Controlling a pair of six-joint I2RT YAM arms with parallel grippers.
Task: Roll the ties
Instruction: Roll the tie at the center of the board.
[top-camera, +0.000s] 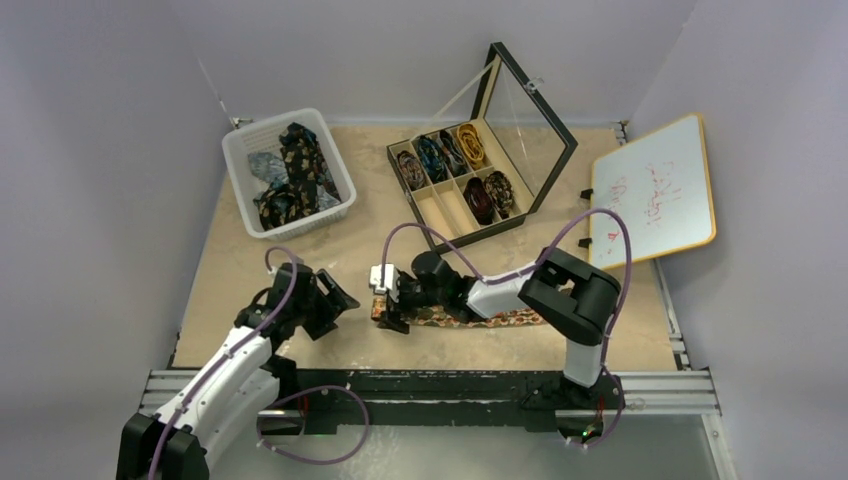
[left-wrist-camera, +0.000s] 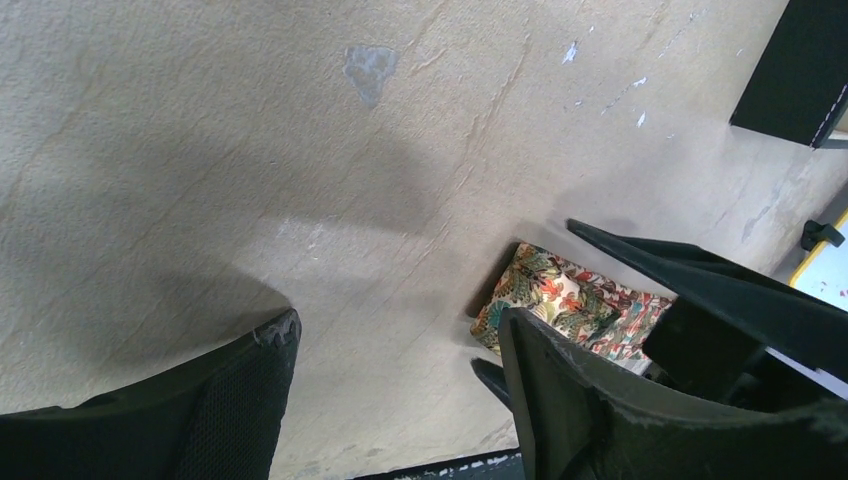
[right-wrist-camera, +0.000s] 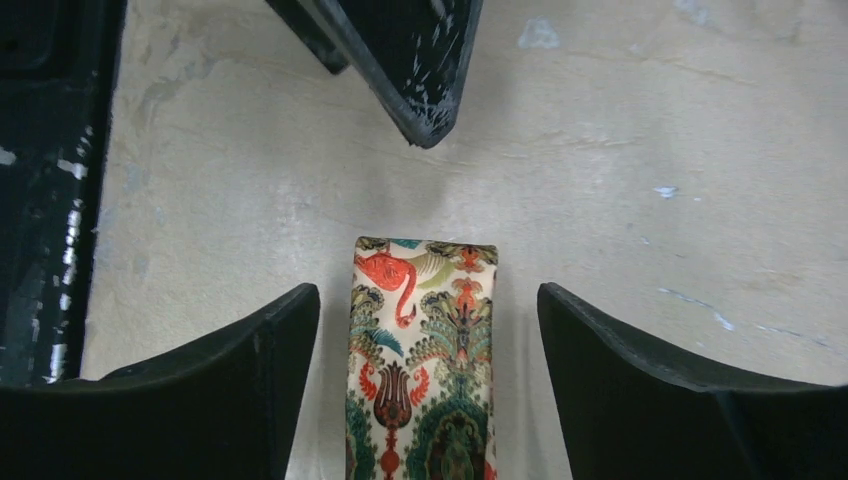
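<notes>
A cream tie (top-camera: 490, 319) with a red, green and teal pattern lies flat along the table's near edge, under my right arm. Its squared end (right-wrist-camera: 425, 330) sits between the fingers of my right gripper (right-wrist-camera: 425, 292), which is open with a gap on each side of the cloth. My left gripper (left-wrist-camera: 398, 322) is open over bare table, just left of that same tie end (left-wrist-camera: 560, 300), with nothing between its fingers. In the top view the left gripper (top-camera: 340, 300) and the right gripper (top-camera: 385, 305) nearly face each other. One left finger (right-wrist-camera: 420, 70) shows ahead of the tie end.
A black compartment box (top-camera: 465, 205) with its glass lid raised holds several coiled ties at the back centre. A white basket (top-camera: 240, 170) with several loose dark ties stands at the back left. A whiteboard (top-camera: 655, 190) leans at the right.
</notes>
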